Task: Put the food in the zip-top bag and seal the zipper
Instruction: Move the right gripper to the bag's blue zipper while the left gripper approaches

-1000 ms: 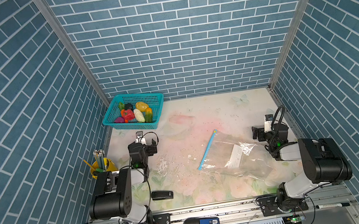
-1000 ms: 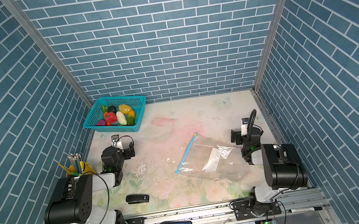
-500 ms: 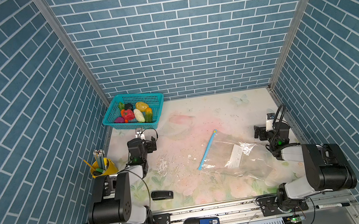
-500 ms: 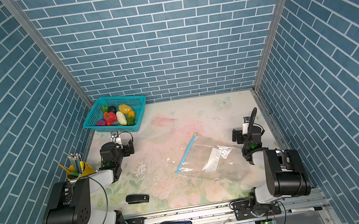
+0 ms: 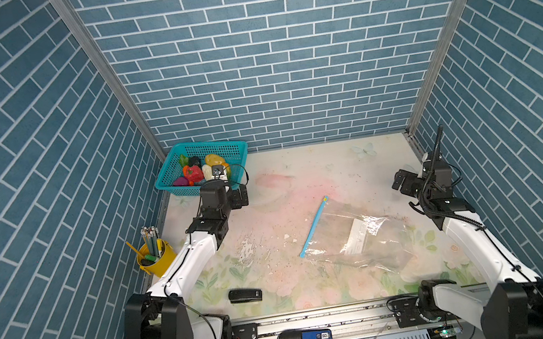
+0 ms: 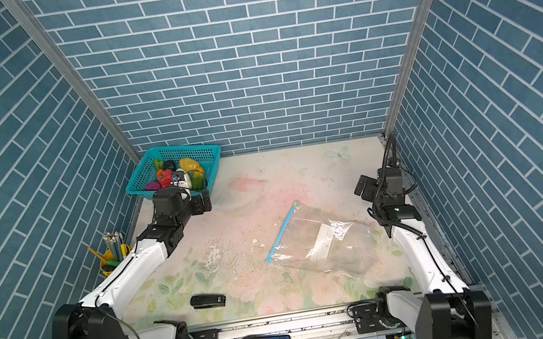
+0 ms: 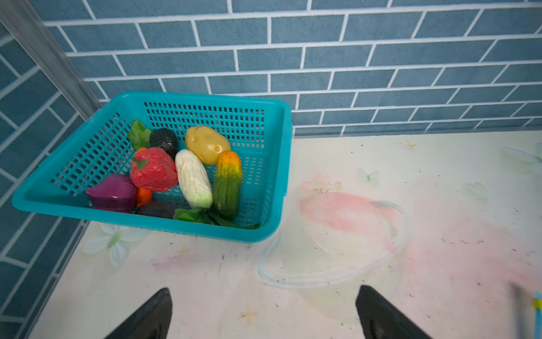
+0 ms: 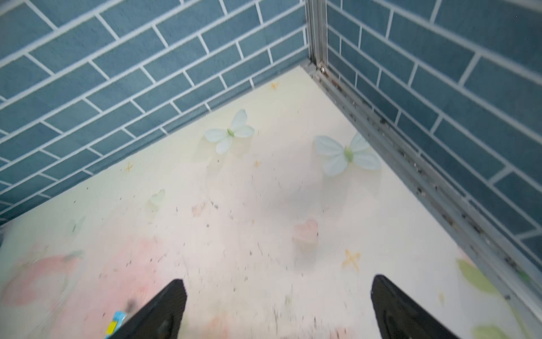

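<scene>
Food (image 5: pixel 194 173) inventory, read from the left wrist view: one yellow potato (image 7: pixel 207 143), one white cabbage (image 7: pixel 193 180), one red bell pepper, one purple onion (image 7: pixel 113 192), one green-orange piece (image 7: pixel 227 183), one orange carrot (image 7: pixel 143 197) mostly hidden, two dark pieces and two green leafy pieces; overlap prevents an exact total. All pieces lie inside one teal mesh basket (image 7: pixel 146 220), which stands in the back left corner of the table (image 5: pixel 282 176) in both top views. One zip-top bag (image 5: pixel 357 238) lies flat on the table, right of centre, with one light blue zipper (image 5: pixel 313 228) along its left edge and one yellowish slider (image 5: pixel 325 200) at the far end of that strip. Two grippers are present. Left gripper (image 7: pixel 264 289): fingers spread wide, holding nothing, positioned just beside the near right corner of the basket; in both top views the food sits farther back and to the left of it, not in contact. Bag and left gripper are well apart. Right gripper (image 8: pixel 278 280): fingers spread wide, holding nothing, positioned near the right wall, beyond the far right side of the bag and pointed toward the back right corner; the slider end of the zipper shows just beside one finger (image 8: pixel 158 311) at the edge of the right wrist view. Neither gripper is in contact with the table
</scene>
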Robot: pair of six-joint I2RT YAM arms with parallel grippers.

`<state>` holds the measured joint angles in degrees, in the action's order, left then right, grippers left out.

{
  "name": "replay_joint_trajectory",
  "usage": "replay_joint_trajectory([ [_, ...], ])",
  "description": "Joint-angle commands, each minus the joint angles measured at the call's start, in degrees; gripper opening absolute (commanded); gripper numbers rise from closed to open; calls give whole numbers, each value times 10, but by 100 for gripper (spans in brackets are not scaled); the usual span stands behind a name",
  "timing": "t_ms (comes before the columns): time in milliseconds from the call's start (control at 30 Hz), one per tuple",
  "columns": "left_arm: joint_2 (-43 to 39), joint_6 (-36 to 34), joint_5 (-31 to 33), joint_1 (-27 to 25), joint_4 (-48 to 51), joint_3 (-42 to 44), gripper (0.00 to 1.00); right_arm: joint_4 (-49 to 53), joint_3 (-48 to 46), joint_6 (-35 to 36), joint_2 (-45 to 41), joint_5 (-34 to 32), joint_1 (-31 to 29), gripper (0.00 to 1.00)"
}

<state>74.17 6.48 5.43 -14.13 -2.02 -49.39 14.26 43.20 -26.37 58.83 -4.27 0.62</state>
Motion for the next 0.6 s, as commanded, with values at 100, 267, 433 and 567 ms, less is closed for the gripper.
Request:
replay_joint_trajectory([
  [100,-7,53,-48,-86,104,-19,99,341,28,-134,-64,-10,-4,99],
  [267,28,105,-87,-124,126,-35,99,441,28,-155,-83,31,-6,99],
  [433,49,110,-95,-171,137,-21,99,468,-1,-175,-132,74,-10,99],
  [567,60,139,-109,-185,116,4,99,437,-44,-198,-130,114,-36,99],
])
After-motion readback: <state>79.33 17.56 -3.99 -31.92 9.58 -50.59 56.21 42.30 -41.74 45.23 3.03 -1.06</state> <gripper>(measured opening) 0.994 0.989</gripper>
